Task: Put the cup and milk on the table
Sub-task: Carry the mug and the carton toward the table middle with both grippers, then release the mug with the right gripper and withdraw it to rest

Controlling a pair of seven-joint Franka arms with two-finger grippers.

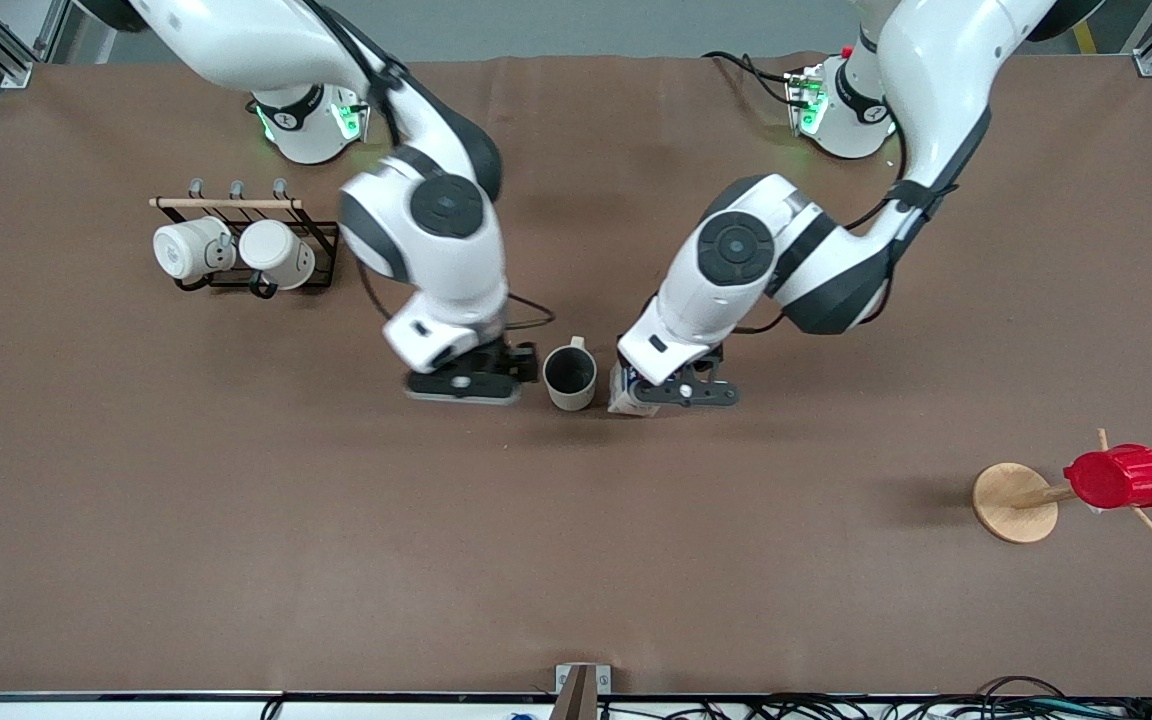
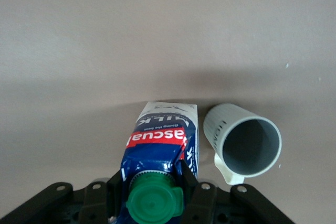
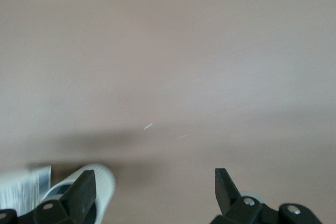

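The cup stands upright on the brown table, between the two grippers. My left gripper is shut on the top of the blue-and-white milk, which is upright beside the cup, toward the left arm's end. In the left wrist view the fingers clamp the milk just under its green cap, with the cup close beside it. My right gripper is open and empty, over the table beside the cup. In the right wrist view its jaws stand wide apart, beside the cup.
A black wire rack with two white mugs stands toward the right arm's end. A wooden peg stand carrying a red ribbed cup is toward the left arm's end, nearer the front camera.
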